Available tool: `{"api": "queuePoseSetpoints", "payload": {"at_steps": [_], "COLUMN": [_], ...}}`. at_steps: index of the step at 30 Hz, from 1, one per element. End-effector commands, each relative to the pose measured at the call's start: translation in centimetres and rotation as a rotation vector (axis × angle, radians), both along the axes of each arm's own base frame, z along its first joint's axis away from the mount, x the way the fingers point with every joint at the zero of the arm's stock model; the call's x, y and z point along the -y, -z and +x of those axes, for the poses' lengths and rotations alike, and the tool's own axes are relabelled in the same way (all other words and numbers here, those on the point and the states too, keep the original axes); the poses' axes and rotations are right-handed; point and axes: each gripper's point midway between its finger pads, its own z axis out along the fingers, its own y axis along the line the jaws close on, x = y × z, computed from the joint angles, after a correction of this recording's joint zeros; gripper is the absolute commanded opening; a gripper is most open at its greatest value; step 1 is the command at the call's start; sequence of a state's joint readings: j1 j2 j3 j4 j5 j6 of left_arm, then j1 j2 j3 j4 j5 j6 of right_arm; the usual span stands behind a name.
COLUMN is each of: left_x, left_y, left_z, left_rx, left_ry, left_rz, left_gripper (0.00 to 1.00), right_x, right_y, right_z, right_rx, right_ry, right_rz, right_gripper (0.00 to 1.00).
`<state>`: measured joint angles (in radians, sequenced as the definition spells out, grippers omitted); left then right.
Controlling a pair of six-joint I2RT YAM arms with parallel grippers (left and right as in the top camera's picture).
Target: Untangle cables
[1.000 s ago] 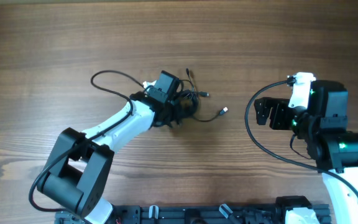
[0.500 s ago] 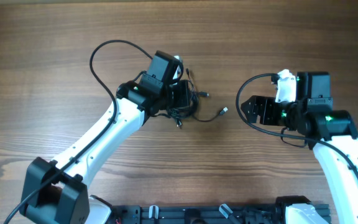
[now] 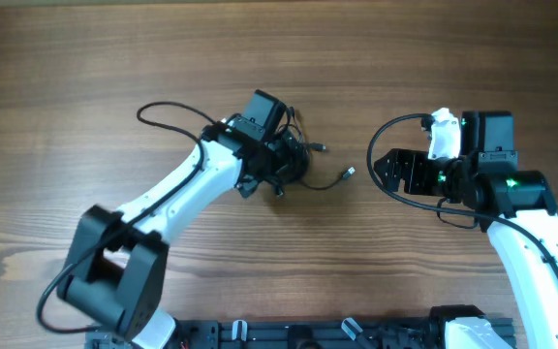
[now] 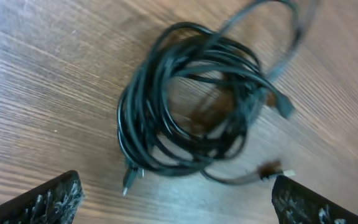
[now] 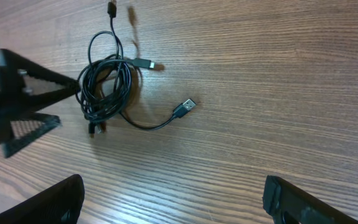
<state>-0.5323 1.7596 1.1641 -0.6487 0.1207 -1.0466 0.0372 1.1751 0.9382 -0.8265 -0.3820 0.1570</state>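
Observation:
The cables (image 3: pixel 296 161) lie on the wooden table as one bunched coil of thin black cords. The coil fills the left wrist view (image 4: pixel 137 118) and shows at upper left in the right wrist view (image 5: pixel 107 87). One loose end with a silver-tipped plug (image 3: pixel 350 173) (image 5: pixel 185 107) trails toward the right. Another plug (image 3: pixel 319 147) (image 5: pixel 148 64) sticks out above it. My left gripper (image 3: pixel 281 165) (image 4: pixel 179 205) stands open at the coil's left edge, with nothing between its fingers. Some way to the right of the coil, my right gripper (image 3: pixel 380 173) (image 5: pixel 174 202) is open over bare wood, facing the coil.
The left arm's thick black cable (image 3: pixel 163 114) loops over the table to the left of the coil. The right arm's own cable (image 3: pixel 384 145) arcs around its gripper. A black rail (image 3: pixel 308 334) runs along the table's front edge.
My left gripper has opened and let go of the coil, which now rests on the table. The right arm moved left toward the coil, then held still.

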Motion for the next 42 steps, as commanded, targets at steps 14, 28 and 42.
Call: {"api": "queuePoseSetpoints", "payload": {"at_steps": [14, 28, 42], "left_x": [-0.6, 3.0, 8.8], "left_y": [4.9, -4.9, -11.3], "left_z": [-0.4, 2.1, -1.1], "left_rx": [-0.107, 0.176, 0.26], "left_ry": [-0.085, 0.312, 0.612], "left_rz": [0.066, -0.096, -0.489], "left_gripper": [0.06, 0.04, 0.04], "right_x": [-0.2, -1.5, -2.3], "right_y": [-0.8, -1.6, -2.2], "right_z": [0.4, 0.4, 0.9], "right_rx": [0.017, 0.032, 0.066], "right_ry": [-0.003, -0.047, -0.077], "right_rz": [0.019, 0.091, 0.126], "right_gripper": [0.94, 0.94, 0.74]}}
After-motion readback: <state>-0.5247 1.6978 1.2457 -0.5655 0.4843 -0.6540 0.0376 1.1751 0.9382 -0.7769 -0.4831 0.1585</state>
